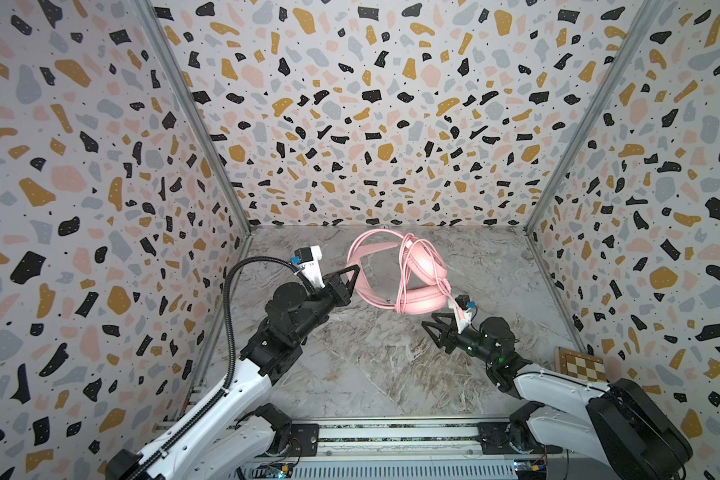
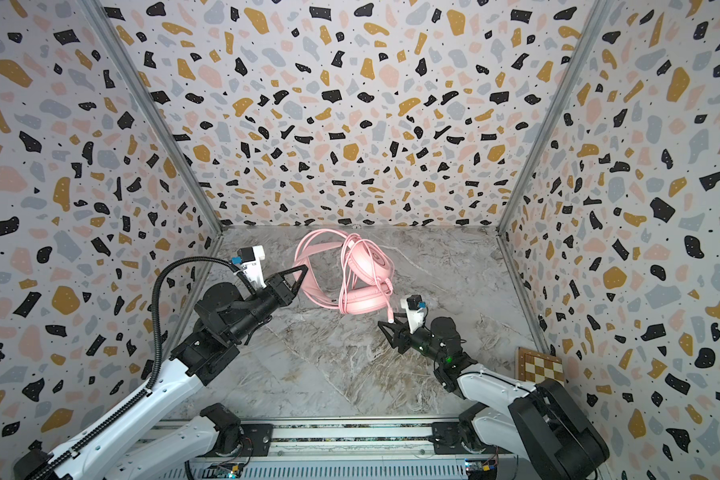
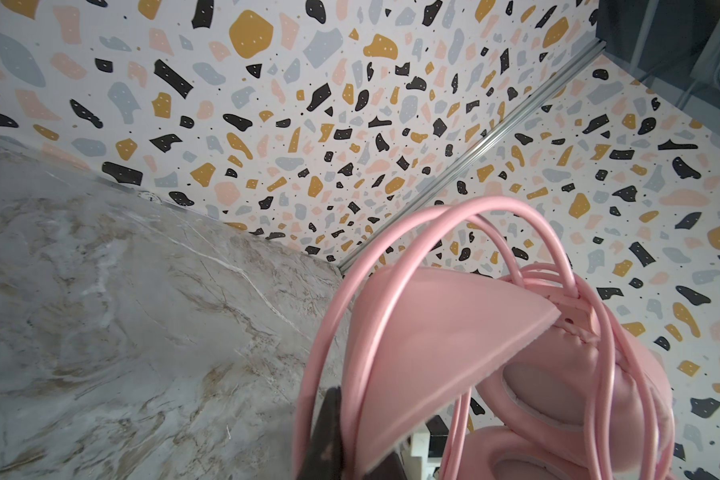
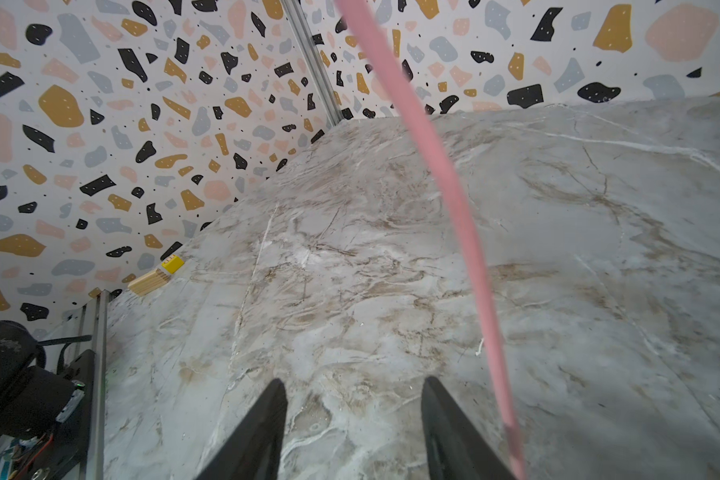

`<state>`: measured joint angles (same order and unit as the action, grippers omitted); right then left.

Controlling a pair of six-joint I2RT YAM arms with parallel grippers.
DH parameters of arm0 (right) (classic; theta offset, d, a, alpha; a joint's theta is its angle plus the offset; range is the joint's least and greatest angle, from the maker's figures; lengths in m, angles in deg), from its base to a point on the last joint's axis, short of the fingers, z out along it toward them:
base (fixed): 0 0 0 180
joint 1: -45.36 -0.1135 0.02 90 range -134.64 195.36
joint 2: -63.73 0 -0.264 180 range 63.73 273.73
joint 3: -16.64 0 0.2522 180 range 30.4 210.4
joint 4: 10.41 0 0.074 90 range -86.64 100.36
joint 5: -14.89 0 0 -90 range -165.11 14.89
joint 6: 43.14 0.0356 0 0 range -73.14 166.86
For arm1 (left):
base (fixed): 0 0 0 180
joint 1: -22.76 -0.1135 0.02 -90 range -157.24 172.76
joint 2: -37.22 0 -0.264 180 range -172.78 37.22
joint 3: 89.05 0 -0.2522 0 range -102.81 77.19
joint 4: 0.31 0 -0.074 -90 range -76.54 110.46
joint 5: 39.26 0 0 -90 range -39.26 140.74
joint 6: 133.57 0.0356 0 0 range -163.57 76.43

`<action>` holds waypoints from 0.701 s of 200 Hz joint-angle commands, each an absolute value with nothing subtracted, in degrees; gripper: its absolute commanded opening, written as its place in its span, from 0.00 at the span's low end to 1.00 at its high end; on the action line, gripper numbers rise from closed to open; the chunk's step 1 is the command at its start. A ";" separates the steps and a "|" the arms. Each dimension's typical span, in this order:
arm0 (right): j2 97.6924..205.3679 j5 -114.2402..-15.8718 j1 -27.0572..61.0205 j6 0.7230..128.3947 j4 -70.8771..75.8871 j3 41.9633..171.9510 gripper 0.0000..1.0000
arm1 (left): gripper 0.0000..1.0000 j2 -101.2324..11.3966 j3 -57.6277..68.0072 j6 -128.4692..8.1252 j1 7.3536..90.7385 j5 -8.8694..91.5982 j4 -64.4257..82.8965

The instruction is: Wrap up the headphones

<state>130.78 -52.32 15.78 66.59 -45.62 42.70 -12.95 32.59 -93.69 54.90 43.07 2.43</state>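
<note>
Nearest, at 5 o'clock on the table point(image 1: 371, 374), the right gripper point(image 1: 432, 332) hangs with its jaws spread and nothing between them. In the right wrist view the cable point(image 4: 454, 199) runs just outside one finger point(image 4: 454, 436), not in the gap. It is blurred, so contact cannot be judged. That stance suggests the loose tail either is being let go or is about to be taken for another turn. A checkerboard point(image 1: 580, 368) lies at 4 o'clock against the side wall, partly cut off by the arm.

Farther in, towards 12 o'clock, are the headphones point(image 1: 427, 266), with cable turns already looped around the stacked earcups. The tail drops from them towards 5 o'clock, to beside the right gripper.

At 9 o'clock of the headset, the left gripper point(image 1: 355, 271) is pressed together on the headband point(image 3: 433, 332). It probably steadies the frame so that the cable can be carried around it.

The pinch itself runs off the edge of the left wrist view, where only parts of both dark fingers show. I cannot tell whether the lower earcup rests on the table. The mic cannot be picked out, and the plug is too small to place surely.
</note>
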 commanded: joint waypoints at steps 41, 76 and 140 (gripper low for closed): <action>135.14 -54.30 17.18 66.16 -51.42 44.97 0.50 | 0.00 -11.20 26.75 -94.63 54.67 37.79 -2.52; 133.31 -52.44 17.11 66.45 -54.43 43.10 0.49 | 0.00 -11.20 26.05 -92.26 54.66 38.36 -1.31; 135.23 -46.47 17.06 67.34 -58.96 42.75 0.49 | 0.00 -11.84 26.74 -92.61 54.66 37.90 -1.57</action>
